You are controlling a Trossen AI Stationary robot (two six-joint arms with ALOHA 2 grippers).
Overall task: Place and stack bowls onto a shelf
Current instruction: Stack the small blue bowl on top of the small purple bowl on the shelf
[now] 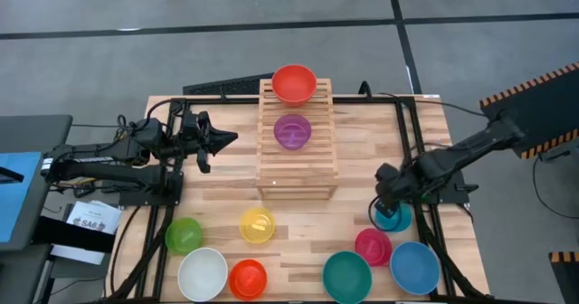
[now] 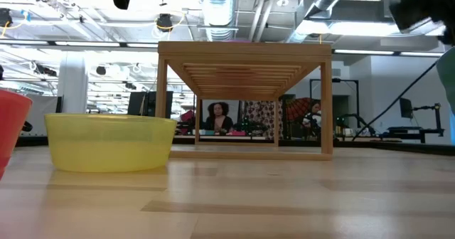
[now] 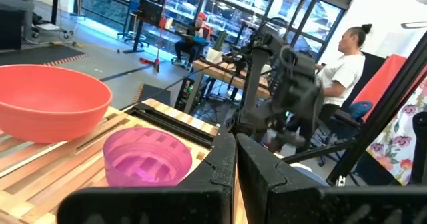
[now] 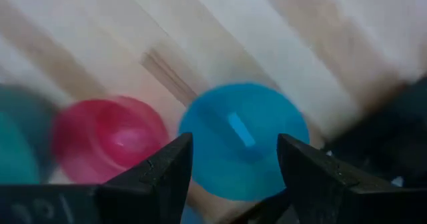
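Note:
The wooden slatted shelf [image 1: 297, 141] stands at the middle of the table. A red bowl [image 1: 294, 83] rests on its far step and a purple bowl [image 1: 292, 131] on the step nearer me. My left gripper [image 1: 232, 140] hovers shut and holding nothing, left of the shelf, pointing toward it. My right gripper [image 4: 233, 164] is open and points down over a small blue bowl [image 4: 243, 141] sitting on the table at the right, one finger on each side of it in the wrist view. A magenta bowl [image 4: 110, 137] sits beside it.
Along the near edge of the table sit green [image 1: 184, 235], yellow [image 1: 257, 225], white [image 1: 202, 273], orange [image 1: 248, 279], teal [image 1: 347, 277] and larger blue [image 1: 415, 267] bowls. Black frame rails [image 1: 412, 150] run along both sides of the table. People sit in the room beyond.

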